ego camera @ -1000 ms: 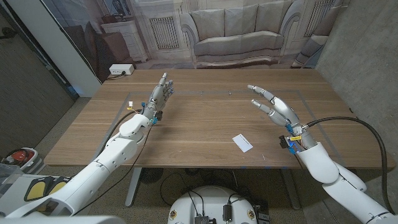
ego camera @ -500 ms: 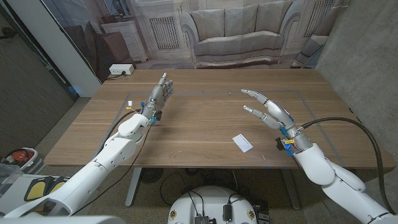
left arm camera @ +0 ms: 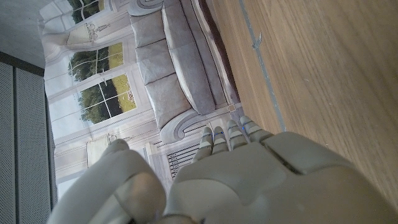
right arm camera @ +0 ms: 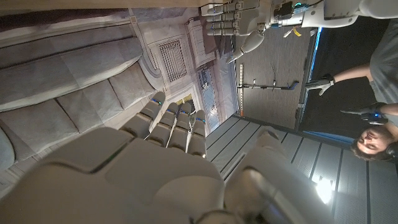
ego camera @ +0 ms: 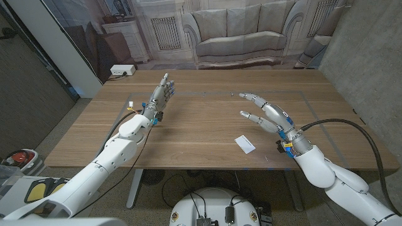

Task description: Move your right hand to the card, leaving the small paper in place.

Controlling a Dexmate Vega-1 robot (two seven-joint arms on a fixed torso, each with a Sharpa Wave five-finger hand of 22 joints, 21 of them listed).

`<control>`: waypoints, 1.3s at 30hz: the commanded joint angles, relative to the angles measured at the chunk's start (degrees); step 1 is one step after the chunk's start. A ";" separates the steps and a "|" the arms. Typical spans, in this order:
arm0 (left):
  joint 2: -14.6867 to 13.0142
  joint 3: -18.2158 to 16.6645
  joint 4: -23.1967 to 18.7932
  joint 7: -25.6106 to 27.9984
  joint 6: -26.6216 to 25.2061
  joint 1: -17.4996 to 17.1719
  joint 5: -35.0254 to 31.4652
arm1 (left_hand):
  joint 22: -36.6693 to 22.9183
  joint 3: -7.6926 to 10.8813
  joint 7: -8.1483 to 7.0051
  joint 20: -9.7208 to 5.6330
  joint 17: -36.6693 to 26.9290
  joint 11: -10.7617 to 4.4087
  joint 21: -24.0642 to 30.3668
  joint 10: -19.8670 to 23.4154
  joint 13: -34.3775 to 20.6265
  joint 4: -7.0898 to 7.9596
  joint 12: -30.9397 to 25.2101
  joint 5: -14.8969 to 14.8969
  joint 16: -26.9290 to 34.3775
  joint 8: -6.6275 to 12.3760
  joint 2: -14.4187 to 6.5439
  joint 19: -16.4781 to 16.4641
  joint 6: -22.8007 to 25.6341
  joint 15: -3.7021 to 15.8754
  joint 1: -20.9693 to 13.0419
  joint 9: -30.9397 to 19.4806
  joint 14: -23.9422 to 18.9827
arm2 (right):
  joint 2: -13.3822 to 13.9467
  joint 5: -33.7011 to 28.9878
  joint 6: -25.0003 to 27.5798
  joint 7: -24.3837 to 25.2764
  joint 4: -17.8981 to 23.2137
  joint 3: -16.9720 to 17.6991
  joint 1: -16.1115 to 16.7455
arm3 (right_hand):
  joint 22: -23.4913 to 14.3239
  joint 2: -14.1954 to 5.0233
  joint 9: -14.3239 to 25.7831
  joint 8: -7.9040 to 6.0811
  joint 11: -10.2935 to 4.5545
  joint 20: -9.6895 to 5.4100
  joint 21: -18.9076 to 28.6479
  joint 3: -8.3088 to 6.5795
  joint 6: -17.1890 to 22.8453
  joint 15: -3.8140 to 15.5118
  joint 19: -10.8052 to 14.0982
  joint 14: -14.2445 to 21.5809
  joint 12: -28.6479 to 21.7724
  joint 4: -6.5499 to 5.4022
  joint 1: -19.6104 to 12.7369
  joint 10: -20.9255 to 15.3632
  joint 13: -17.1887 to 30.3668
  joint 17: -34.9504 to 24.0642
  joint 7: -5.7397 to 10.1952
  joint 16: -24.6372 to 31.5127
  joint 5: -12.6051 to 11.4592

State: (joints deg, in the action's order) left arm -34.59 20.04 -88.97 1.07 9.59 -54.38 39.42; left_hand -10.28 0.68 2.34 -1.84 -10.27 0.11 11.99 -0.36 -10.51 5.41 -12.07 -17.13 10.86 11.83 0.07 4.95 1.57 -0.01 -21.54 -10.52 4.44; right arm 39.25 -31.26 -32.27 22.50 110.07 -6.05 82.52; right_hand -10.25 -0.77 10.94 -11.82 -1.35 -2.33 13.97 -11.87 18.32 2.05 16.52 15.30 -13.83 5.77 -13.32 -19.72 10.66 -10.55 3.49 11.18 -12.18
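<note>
The card is lying on the table just below the right hand, which has been drifting leftward toward it, fingers spread and holding nothing. The left hand is waiting, released, well apart.

A long wooden table with a brown grain top carries thin blue tape lines marking a rectangle on its surface. Behind it hangs a printed backdrop showing a pale grey cushioned sofa and a white radiator — the same sofa print appears in the left wrist view. A white power strip lies on the table at its far left corner. A person in dark surroundings shows in the right wrist view.
</note>
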 commanded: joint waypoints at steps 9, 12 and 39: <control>-0.02 0.16 -0.68 0.64 -0.33 -0.03 -0.42 | -0.07 -0.39 -0.04 -1.54 -0.29 -0.23 -0.04 0.16 -0.33 -0.02 0.07 0.23 -0.06 -0.17 -0.18 0.73 -0.10 -0.12 -0.24 -0.31 0.54 | 4.46 -8.98 8.73 5.65 3.63 -2.73 0.10 | -0.31 -0.15 0.06 0.11 -0.15 -1.39 -0.22 -0.14 0.42 0.71 -0.26 -0.01 0.16 0.56 -0.24 0.15 0.10 -0.07 0.27 -0.15 -0.59; 0.03 0.23 -0.72 0.62 -0.36 -0.03 -0.43 | -0.07 -0.42 -0.05 -1.47 -0.29 -0.22 -0.07 0.14 -0.33 -0.02 0.09 0.24 -0.06 -0.17 -0.20 0.77 -0.07 -0.10 -0.26 -0.31 0.55 | 5.12 -9.78 10.27 5.93 4.11 -3.55 -0.31 | -0.32 -0.19 0.07 0.11 -0.16 -1.40 -0.25 -0.17 0.45 0.74 -0.26 0.01 0.13 0.57 -0.27 0.02 0.11 -0.07 0.27 -0.15 -0.62; 0.81 0.69 -1.04 1.32 0.18 -0.49 -0.83 | -0.09 -0.68 -0.16 -1.38 -0.29 -0.15 -0.21 0.18 -0.35 -0.03 0.16 0.32 -0.06 -0.20 -0.38 0.89 0.04 -0.04 -0.37 -0.32 0.55 | 11.79 -13.15 18.46 9.10 5.72 -9.02 -0.90 | -0.36 -0.68 0.08 -0.10 -0.41 -1.27 -0.64 -0.38 1.31 0.91 -0.30 0.22 0.16 0.62 -0.43 -0.40 0.12 -0.08 0.63 -0.17 -0.75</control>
State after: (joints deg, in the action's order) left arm -33.99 20.55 -89.57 1.82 9.69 -54.43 38.84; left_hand -10.27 0.31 2.34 -2.15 -10.27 0.11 11.99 -0.36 -10.51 5.30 -12.09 -17.13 10.86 11.61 -0.07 5.28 1.58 -0.01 -21.68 -10.52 4.44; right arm 48.65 -42.88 -17.54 30.07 115.48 -12.69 82.22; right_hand -10.55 -1.15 10.94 -11.83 -1.56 -2.33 13.72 -12.11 19.05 2.05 16.52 15.30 -13.84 6.01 -13.70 -19.94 10.66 -10.53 4.21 11.19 -12.63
